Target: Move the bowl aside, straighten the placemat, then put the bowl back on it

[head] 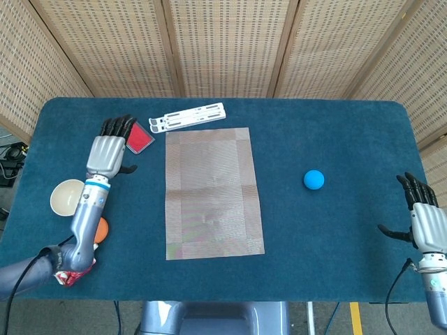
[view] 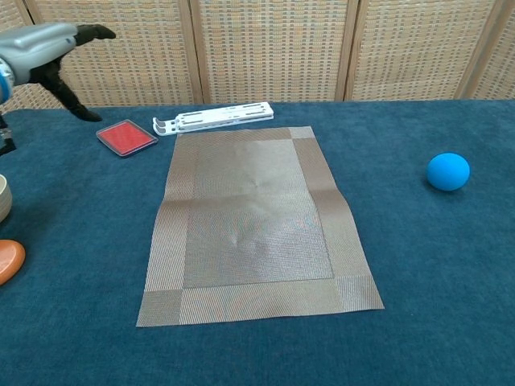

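The woven grey-brown placemat (head: 211,192) (view: 253,219) lies flat and unfolded in the middle of the blue table. The cream bowl (head: 69,197) (view: 3,198) stands on the table at the far left, off the mat. My left hand (head: 110,149) (view: 50,44) hovers between bowl and mat with its fingers spread, holding nothing. My right hand (head: 422,220) stays at the table's right edge, fingers apart and empty; the chest view does not show it.
A red flat pad (head: 139,137) (view: 126,136) lies left of the mat's far left corner, and a white slotted strip (head: 190,116) (view: 212,118) just behind the mat. A blue ball (head: 313,179) (view: 447,171) sits to the right. An orange object (head: 102,230) (view: 10,260) and a red packet (head: 75,270) lie near the front left.
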